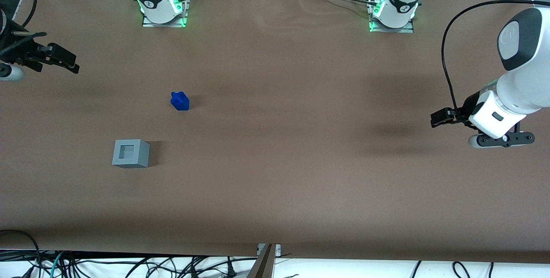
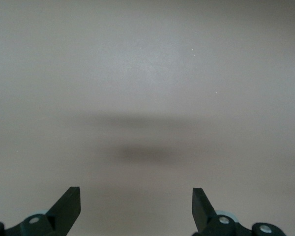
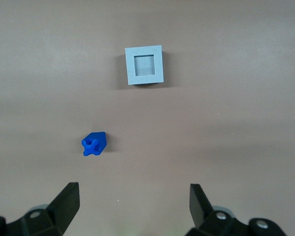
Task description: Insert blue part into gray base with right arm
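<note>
The blue part [image 1: 180, 101] lies on the brown table, farther from the front camera than the gray base [image 1: 130, 153]. The gray base stands upright with its square socket empty. The right arm's gripper [image 1: 64, 61] hangs above the table at the working arm's end, apart from both pieces and about as far from the front camera as the blue part. In the right wrist view the gripper [image 3: 132, 196] is open and empty, and the blue part [image 3: 93, 144] and the gray base [image 3: 144, 65] both lie on the table ahead of its fingers.
Both arm mounts [image 1: 162, 9] [image 1: 392, 13] are bolted at the table edge farthest from the front camera. Loose cables [image 1: 129, 265] lie below the table's near edge. The brown table [image 1: 275, 162] carries only the two pieces.
</note>
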Controlling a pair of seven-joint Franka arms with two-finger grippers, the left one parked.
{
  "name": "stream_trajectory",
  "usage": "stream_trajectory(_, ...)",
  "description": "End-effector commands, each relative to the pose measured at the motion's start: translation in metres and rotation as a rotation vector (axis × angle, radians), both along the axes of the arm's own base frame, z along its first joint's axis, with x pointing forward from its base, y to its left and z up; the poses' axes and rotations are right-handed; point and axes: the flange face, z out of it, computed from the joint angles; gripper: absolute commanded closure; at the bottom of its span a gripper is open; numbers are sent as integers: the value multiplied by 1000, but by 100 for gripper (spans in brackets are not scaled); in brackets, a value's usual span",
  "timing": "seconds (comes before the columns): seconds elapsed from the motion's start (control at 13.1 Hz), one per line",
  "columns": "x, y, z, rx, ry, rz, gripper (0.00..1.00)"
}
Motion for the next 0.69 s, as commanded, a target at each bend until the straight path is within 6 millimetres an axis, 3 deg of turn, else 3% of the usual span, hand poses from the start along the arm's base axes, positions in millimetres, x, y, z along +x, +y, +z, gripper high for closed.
stream_trajectory(0.0,-1,-1,4,-3,-2,5,1)
stream_trajectory(0.61,-1,-1,-3,-1,30,5,1)
